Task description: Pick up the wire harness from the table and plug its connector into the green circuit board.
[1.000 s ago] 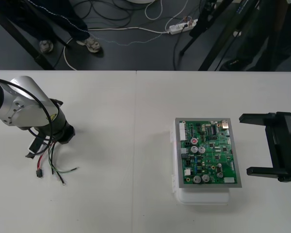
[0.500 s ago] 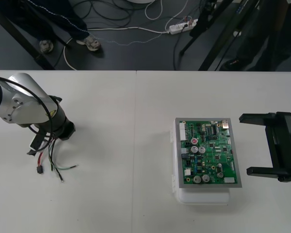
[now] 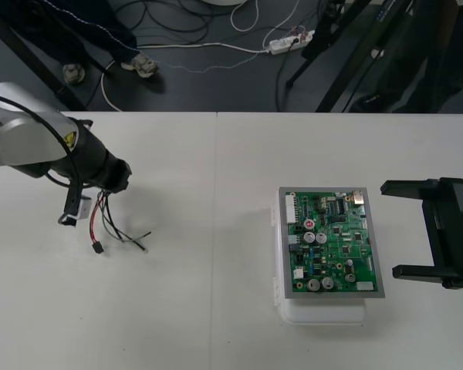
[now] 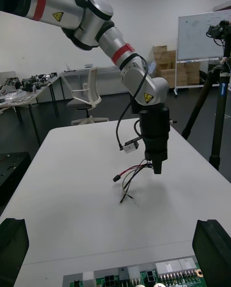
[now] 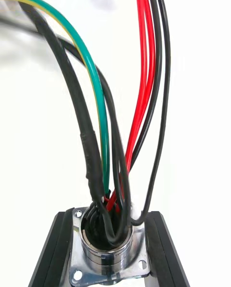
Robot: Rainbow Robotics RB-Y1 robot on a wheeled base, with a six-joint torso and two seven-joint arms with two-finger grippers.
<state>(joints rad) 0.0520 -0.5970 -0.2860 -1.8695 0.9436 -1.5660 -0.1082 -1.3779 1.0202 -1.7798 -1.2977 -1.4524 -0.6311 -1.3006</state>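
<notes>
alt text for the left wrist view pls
The left gripper is shut on the round metal socket of the wire harness, its black fingers flanking the flange. Red, black and green wires rise from it over the pale table.

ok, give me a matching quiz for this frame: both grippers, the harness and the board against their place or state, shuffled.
1. left gripper
2. right gripper
3. wire harness
4. green circuit board

A. sits on a white base
B. open, right of the board
C. shut on the socket
D. wires dangle from the left gripper

Pairs: 1-C, 2-B, 3-D, 4-A.
</notes>
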